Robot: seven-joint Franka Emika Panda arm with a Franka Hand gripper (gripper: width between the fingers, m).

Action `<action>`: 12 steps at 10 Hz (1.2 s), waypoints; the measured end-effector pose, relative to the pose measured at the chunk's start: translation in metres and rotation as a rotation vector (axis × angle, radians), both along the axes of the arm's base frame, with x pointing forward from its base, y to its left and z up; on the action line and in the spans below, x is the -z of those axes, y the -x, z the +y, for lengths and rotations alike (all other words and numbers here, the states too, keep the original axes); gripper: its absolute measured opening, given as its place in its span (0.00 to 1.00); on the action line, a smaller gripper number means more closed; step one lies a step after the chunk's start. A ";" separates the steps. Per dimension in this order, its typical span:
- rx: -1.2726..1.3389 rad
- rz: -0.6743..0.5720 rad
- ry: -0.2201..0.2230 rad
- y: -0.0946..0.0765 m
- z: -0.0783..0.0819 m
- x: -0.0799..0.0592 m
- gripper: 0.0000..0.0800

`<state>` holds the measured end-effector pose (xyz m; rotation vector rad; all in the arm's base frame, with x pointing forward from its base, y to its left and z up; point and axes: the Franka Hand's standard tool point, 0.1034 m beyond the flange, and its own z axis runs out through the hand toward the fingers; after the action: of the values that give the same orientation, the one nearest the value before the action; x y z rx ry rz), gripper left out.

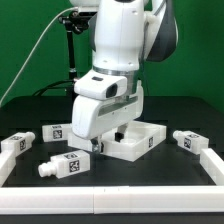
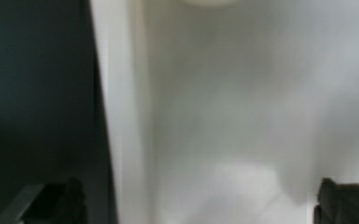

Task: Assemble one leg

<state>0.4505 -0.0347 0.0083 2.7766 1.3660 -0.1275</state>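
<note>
My gripper (image 1: pixel 106 141) is lowered over the corner of the white tray-like tabletop (image 1: pixel 140 143) nearest the exterior view's left. In the wrist view its dark fingertips (image 2: pixel 59 204) stand far apart at the picture's edges, so the gripper (image 2: pixel 197 205) is open and holds nothing. The blurred white tabletop surface (image 2: pixel 229 110) fills the space under and between them, with its edge against the dark table. Four legs lie loose on the table: one (image 1: pixel 64 165) in front of the gripper, one (image 1: pixel 54 131) and one (image 1: pixel 14 146) at the exterior view's left, one (image 1: pixel 189 140) at the right.
A low white border (image 1: pixel 120 197) runs along the table's front and up the exterior view's right side (image 1: pixel 214 165). A black stand with a cable (image 1: pixel 68 45) rises at the back left. The arm's white body hides the tabletop's far-left part.
</note>
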 end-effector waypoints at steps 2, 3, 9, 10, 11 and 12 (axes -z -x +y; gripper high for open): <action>0.014 0.004 0.000 0.003 -0.005 0.001 0.81; 0.013 0.004 0.000 0.003 -0.005 0.001 0.81; 0.013 0.004 0.000 0.003 -0.005 0.001 0.24; 0.014 0.004 0.000 0.003 -0.005 0.001 0.08; 0.024 0.002 0.000 0.003 -0.005 0.000 0.06; 0.067 -0.002 -0.001 0.006 -0.004 -0.003 0.06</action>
<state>0.4441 -0.0387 0.0113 2.8232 1.2725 -0.1260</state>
